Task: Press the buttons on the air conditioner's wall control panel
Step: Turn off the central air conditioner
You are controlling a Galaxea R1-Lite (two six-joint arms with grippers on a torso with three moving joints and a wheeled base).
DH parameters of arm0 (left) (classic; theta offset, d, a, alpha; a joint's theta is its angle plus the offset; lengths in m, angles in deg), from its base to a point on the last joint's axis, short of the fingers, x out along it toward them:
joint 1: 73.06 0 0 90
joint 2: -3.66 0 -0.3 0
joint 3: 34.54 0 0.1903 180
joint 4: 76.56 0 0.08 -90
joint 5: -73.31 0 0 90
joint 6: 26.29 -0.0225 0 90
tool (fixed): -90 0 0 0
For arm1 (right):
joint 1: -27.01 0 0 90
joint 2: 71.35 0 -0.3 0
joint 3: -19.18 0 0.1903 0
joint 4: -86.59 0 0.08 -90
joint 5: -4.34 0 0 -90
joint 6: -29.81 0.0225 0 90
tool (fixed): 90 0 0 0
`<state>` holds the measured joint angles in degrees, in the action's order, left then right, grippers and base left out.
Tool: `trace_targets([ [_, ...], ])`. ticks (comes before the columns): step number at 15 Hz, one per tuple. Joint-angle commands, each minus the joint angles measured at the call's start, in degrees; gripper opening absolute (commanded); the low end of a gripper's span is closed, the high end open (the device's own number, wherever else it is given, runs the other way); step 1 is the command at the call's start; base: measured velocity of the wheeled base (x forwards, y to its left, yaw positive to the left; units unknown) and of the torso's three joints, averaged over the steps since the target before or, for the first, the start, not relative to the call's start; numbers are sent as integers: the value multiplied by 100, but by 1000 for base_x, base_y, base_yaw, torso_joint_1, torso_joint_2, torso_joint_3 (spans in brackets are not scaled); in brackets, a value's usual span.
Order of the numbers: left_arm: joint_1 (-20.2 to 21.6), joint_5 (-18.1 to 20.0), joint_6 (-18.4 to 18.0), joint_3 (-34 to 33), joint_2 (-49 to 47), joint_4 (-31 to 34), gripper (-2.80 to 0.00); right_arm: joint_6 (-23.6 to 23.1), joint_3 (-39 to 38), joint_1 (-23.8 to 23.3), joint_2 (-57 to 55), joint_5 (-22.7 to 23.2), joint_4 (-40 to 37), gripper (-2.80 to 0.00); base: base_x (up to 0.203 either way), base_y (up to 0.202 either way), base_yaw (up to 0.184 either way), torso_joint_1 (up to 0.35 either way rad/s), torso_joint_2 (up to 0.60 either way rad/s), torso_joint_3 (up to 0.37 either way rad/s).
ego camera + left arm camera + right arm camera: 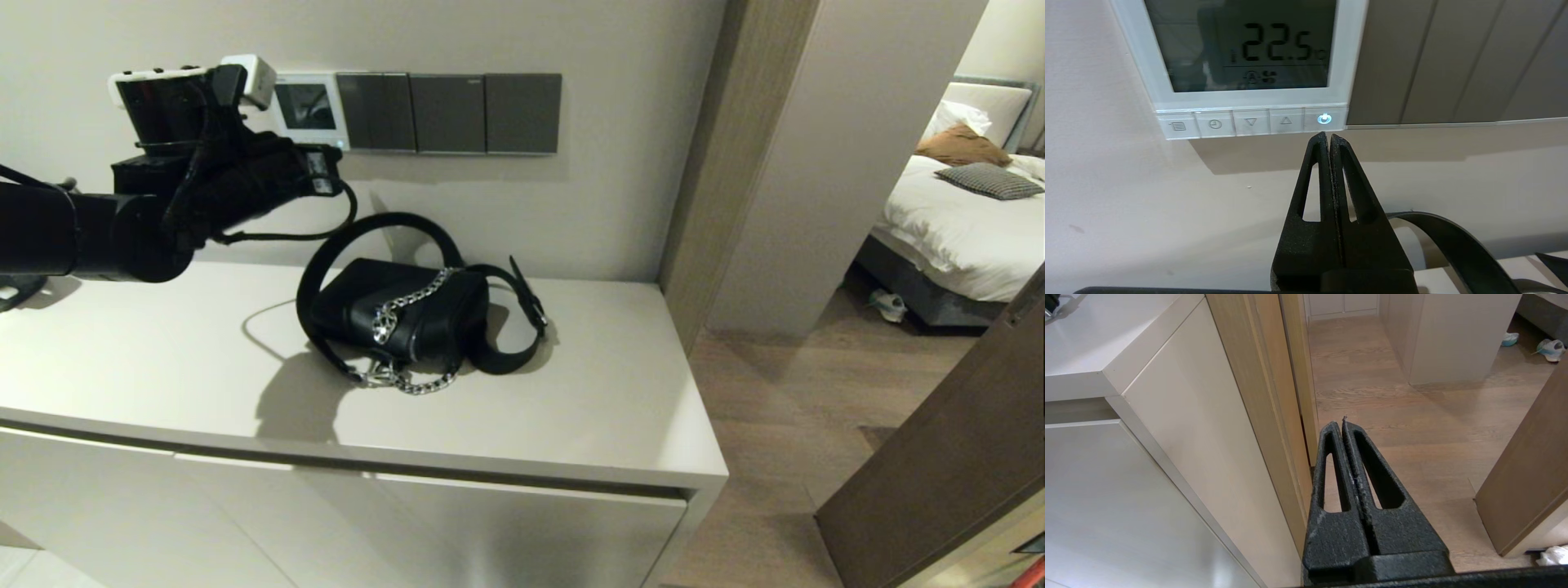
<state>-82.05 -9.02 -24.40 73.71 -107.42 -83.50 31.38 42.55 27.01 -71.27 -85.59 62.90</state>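
Observation:
The white wall control panel (309, 106) hangs on the wall at the left end of a row of plates. In the left wrist view the control panel (1345, 61) has a dark screen reading 22.5. A row of small white buttons (1251, 122) runs along its bottom edge; the one nearest the grey plates is a power button (1324, 119) that glows blue. My left gripper (1328, 136) is shut and empty, its tips just below the power button. In the head view my left gripper (331, 170) is raised to the panel's lower edge. My right gripper (1342, 425) is shut and empty, parked low beside the cabinet.
Three dark grey switch plates (451, 113) sit right of the panel. A black handbag (404, 314) with a chain and long strap lies on the white cabinet top (612, 408) below. A wooden door frame (706, 163) and an open doorway to a bedroom are on the right.

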Motion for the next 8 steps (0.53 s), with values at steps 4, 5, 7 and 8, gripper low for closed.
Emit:
trace_targets([
  [4,37,7,4,46,-45,-11,-280,1,-9,0,-7,10,-2,-280,0,0,0,0,0,0],
  [5,37,7,4,55,-45,-10,-280,1,-9,0,-7,1,-2,-280,0,0,0,0,0,0],
  [7,37,7,4,55,-89,-43,-280,1,-9,0,-7,1,-2,-280,0,0,0,0,0,0],
  [8,37,-2,4,72,-89,-37,-280,1,-9,0,-7,1,-2,-280,0,0,0,0,0,0],
])
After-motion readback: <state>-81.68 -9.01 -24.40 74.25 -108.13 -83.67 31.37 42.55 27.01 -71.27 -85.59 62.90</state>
